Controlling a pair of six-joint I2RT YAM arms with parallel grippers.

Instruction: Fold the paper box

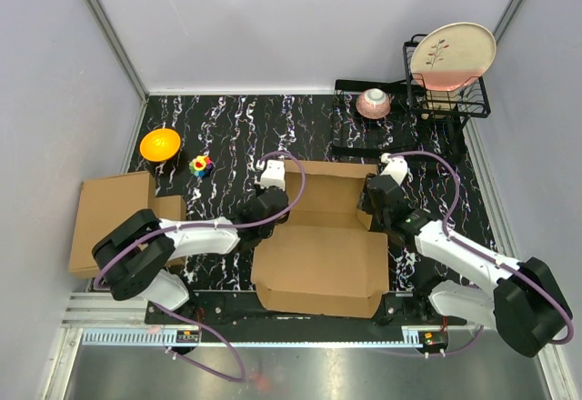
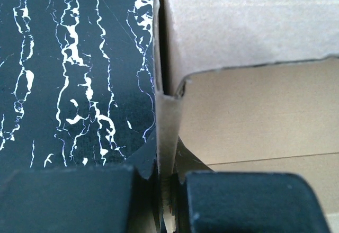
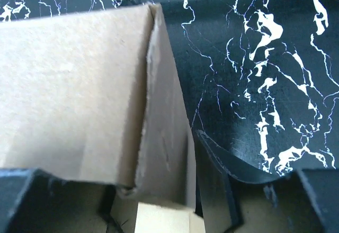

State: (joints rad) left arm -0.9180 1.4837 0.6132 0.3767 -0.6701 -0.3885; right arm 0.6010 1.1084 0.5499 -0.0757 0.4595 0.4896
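a wire rack (image 1: pixel 479 106) holding a tilted plate (image 1: pixel 452 55) stands at the far right corner of the marbled table (image 1: pixel 236 127), a pink bowl (image 1: pixel 374 103) beside it. an orange bowl (image 1: pixel 159 144), a multicoloured toy (image 1: pixel 201 165) and stacked brown boxes (image 1: pixel 114 209) occupy its left side.

No legible txt, brand, no. or sign in any view. Left tag (image 1: pixel 188 335) & right tag (image 1: pixel 435 342), at near edge of table (image 1: pixel 227 127): markings too small to read.
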